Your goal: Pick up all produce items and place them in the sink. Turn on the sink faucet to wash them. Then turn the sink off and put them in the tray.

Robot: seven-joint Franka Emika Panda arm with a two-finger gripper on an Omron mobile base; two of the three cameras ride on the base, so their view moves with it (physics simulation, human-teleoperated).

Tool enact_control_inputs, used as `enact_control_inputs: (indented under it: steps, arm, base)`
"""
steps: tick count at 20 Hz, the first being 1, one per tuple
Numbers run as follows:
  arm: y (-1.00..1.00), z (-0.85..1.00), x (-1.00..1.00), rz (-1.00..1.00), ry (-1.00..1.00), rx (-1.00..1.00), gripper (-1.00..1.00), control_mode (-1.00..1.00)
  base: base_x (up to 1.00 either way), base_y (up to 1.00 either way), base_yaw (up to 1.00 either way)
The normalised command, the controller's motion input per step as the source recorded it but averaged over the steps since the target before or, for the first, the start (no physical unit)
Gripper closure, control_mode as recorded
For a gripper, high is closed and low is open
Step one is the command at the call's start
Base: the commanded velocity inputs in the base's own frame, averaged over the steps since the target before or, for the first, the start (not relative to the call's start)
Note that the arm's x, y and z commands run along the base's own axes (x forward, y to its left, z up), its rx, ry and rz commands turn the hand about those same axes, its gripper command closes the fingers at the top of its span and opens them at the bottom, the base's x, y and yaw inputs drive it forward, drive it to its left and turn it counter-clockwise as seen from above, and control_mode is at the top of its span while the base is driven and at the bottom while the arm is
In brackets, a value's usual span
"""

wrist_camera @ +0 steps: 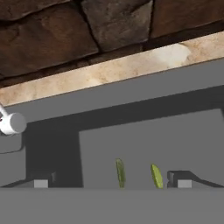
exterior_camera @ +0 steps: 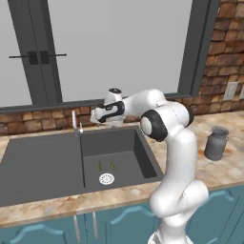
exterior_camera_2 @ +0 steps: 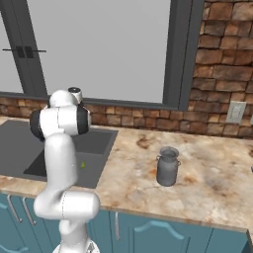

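Matte grey sink (exterior_camera: pixel 43 167), two slim green produce items (wrist_camera: pixel 120 172) inside, fingers (wrist_camera: pixel 41 183) spread above.

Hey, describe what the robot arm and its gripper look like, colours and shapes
The arm is glossy white, built from thick rounded tube segments with bulbous elbows. Its joints carry dark, nearly black rings and round end caps, one facing out at the elbow. The hand is a white block with a dark band. The gripper has two small dark grey fingers with pale square pads. No cables or markings are visible.

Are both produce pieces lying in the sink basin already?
Yes, both produce pieces lie on the basin floor of the sink, just above the drain.
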Motion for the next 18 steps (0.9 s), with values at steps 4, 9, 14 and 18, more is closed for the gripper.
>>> enact_control_inputs:
  steps: [4,9,14,18]
  arm:
    - [-0.34,0.0,-1.0,0.0,0.0,0.0,-1.0,-1.0]
    - [-0.03,0.07,-0.74,0.0,0.04,0.0,-1.0,-1.0]
    - [0.0,0.01,-0.4,0.0,0.19,-0.03,-1.0,-1.0]
    - [0.0,-0.17,-0.02,0.0,0.16,-0.09,-1.0,-1.0]
  base:
    - [0.0,0.0,0.0]
    - [0.0,0.0,0.0]
    - [0.0,0.0,0.0]
    - [0.0,0.0,0.0]
